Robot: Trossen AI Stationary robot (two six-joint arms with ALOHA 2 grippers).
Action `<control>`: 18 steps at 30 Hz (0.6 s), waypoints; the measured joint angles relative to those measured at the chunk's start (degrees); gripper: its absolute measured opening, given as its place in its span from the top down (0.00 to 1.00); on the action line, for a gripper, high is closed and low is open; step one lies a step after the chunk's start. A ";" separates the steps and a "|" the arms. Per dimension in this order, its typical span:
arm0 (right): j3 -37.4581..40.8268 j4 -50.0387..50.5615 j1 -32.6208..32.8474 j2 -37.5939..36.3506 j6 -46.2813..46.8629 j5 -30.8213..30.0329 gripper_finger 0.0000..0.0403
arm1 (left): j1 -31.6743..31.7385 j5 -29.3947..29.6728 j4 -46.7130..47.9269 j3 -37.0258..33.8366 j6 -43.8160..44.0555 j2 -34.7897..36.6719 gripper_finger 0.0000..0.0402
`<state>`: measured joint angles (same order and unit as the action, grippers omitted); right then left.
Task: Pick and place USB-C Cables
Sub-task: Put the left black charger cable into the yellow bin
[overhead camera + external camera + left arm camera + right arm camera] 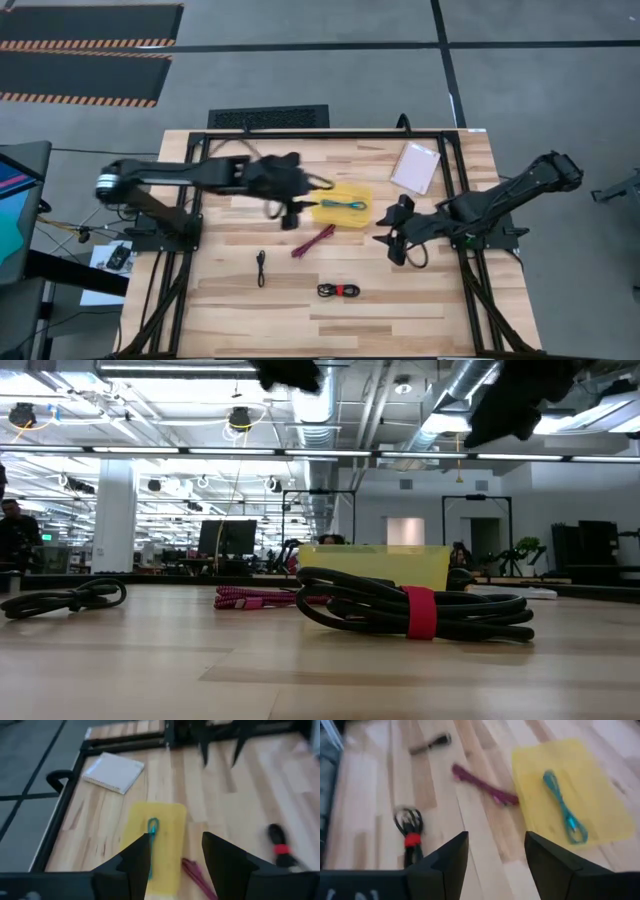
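Observation:
The teal cable lies flat in the yellow tray, also seen as the teal cable and the teal cable. The maroon cable lies on the table beside the tray's near-left corner. The thin black cable lies to the left; the black bundle with a red tie sits near the table's near edge. My left gripper hovers open just left of the tray. My right gripper hovers open right of the tray.
A pale packet lies near the table's far right corner. A black frame runs along the far edge and down both sides. Bare wood lies between the cables along the near half.

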<state>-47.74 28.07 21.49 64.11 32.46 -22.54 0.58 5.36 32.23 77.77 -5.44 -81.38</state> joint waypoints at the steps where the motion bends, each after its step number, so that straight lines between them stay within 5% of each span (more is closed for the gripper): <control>1: 0.06 0.16 0.44 1.11 0.27 0.08 0.45 | -1.25 0.59 0.19 -1.11 1.40 2.46 0.58; 10: 0.01 -18.07 2.22 15.06 -7.87 0.61 0.45 | -15.03 16.64 -9.47 -20.96 17.02 19.54 0.58; 18: -9.19 -20.57 -3.00 22.21 -19.08 3.00 0.45 | -20.92 25.89 -18.44 -38.78 36.08 21.60 0.58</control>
<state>-56.94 7.49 18.49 86.32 13.37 -19.54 -20.34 31.25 13.79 39.00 30.65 -59.78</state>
